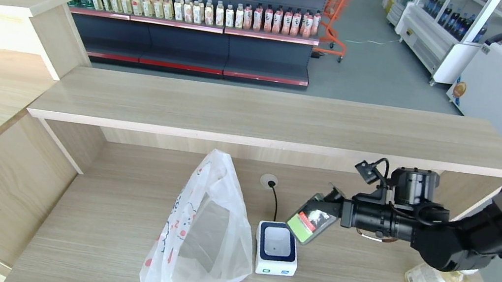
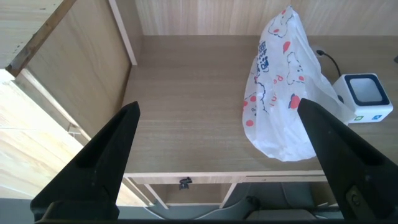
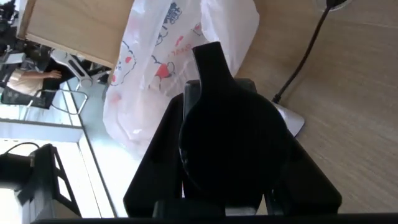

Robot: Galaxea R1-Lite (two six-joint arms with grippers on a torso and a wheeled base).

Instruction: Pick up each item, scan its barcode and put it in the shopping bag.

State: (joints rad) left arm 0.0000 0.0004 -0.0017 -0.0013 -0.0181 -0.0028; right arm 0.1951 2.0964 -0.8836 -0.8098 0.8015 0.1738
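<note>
My right gripper (image 1: 329,206) is shut on a small flat pack-like item (image 1: 311,222) with a green and red label, held tilted just above and to the right of the white barcode scanner (image 1: 276,248). In the right wrist view the item (image 3: 233,143) is a dark round shape between the fingers, with the scanner (image 3: 292,122) partly hidden behind it. The white plastic shopping bag (image 1: 202,233) stands open to the left of the scanner. My left gripper (image 2: 217,158) hangs open over the counter's front left, nothing between its fingers, with the bag (image 2: 283,93) off to its right.
A pale bottle (image 1: 434,281) lies on the counter at the right, partly under my right arm. The scanner's black cable (image 1: 274,201) runs back to a round port (image 1: 269,180). A raised wooden ledge (image 1: 274,119) borders the counter's far side, a side panel (image 1: 1,183) its left.
</note>
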